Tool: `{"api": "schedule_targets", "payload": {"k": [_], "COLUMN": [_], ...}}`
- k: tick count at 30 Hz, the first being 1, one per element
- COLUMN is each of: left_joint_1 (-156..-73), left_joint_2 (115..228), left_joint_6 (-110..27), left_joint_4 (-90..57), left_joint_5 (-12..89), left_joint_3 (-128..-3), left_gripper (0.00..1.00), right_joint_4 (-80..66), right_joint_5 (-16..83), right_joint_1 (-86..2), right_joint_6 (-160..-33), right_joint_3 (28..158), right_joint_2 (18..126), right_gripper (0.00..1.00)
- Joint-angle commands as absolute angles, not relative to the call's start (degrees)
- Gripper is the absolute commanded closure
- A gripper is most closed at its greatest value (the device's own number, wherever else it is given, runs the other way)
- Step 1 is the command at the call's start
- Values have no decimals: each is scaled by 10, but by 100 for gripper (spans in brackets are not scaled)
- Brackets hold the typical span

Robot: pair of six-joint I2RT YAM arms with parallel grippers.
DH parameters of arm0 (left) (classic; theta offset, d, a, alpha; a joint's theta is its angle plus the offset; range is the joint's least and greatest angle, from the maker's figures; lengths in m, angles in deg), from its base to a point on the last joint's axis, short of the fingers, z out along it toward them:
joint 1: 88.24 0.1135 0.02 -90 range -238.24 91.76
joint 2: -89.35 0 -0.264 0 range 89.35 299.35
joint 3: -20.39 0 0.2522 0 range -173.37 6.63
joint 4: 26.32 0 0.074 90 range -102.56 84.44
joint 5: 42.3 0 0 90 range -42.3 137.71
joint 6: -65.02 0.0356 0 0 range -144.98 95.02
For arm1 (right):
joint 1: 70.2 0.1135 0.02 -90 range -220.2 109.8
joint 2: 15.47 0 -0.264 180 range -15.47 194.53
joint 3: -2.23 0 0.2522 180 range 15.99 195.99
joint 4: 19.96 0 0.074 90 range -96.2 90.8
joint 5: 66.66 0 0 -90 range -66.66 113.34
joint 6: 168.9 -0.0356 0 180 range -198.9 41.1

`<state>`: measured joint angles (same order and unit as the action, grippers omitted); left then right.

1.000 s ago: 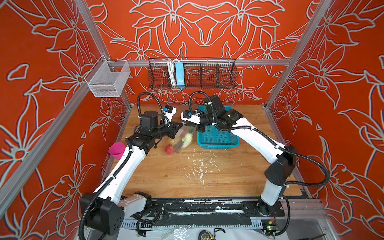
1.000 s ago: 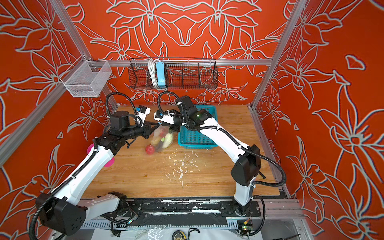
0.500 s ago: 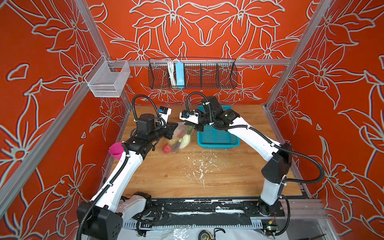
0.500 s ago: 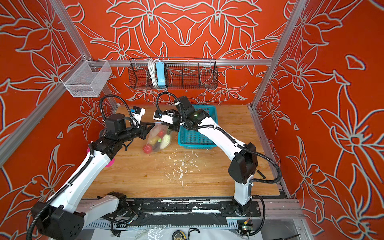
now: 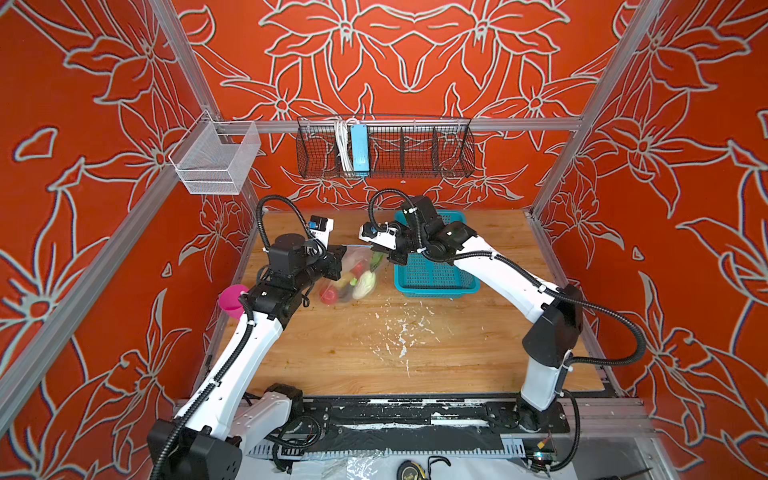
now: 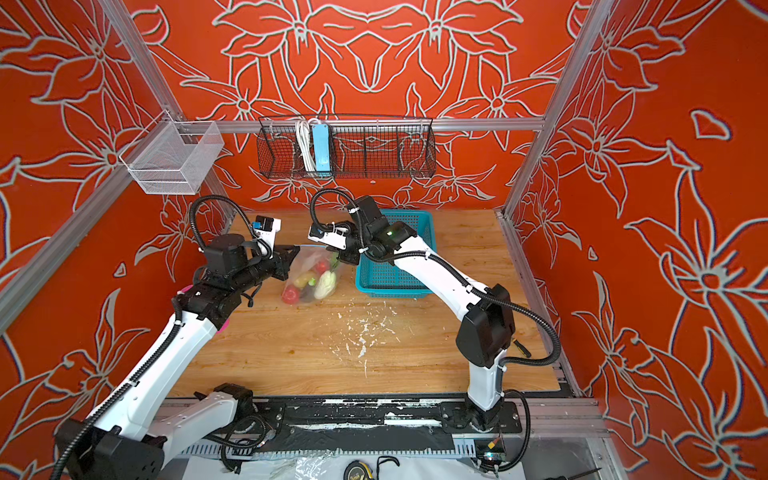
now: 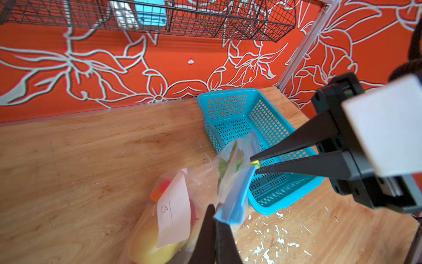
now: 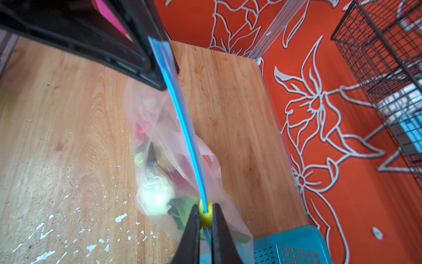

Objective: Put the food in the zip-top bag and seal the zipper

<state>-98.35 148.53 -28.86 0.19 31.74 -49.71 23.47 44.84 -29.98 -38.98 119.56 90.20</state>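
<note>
The clear zip-top bag (image 5: pixel 350 272) (image 6: pixel 312 274) hangs between my two grippers with its bottom on the wooden table. The food is inside it: a white radish (image 8: pixel 155 194) with green leaves, a red apple (image 5: pixel 328 296) and a yellow fruit (image 7: pixel 150 246) behind the white label (image 7: pixel 174 219). My left gripper (image 7: pixel 215 217) (image 5: pixel 338 254) is shut on one end of the blue zipper (image 8: pixel 182 128). My right gripper (image 8: pixel 205 216) (image 6: pixel 345 259) is shut on the yellow slider (image 8: pixel 206 213) (image 7: pixel 255 163) at the other end. The strip is stretched taut between them.
A teal perforated basket (image 5: pixel 432 270) stands just right of the bag, under the right arm. A pink cup (image 5: pixel 230 297) sits at the table's left edge. A black wire rack (image 5: pixel 384 151) and a white mesh bin (image 5: pixel 214 160) hang on the walls. White flecks mark the table's middle.
Both grippers have shifted a little to the left, and the bag has moved with them. Both grips have stayed shut throughout.
</note>
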Motion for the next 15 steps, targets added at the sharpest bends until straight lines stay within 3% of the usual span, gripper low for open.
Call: {"api": "schedule_targets", "payload": {"k": [1, 15], "left_joint_1": [-973, -973], "left_joint_2": [1468, 1439], "left_joint_6": [-294, -302], "left_joint_4": [-25, -22], "left_joint_5": [366, 424], "left_joint_3": [-499, -492], "left_gripper": [100, 100], "right_joint_4": [255, 255], "right_joint_5": [407, 373], "right_joint_1": [-308, -309], "right_joint_6": [-399, -414], "right_joint_3": [1173, 1132], "right_joint_2": [883, 850], "right_gripper": [95, 97]}}
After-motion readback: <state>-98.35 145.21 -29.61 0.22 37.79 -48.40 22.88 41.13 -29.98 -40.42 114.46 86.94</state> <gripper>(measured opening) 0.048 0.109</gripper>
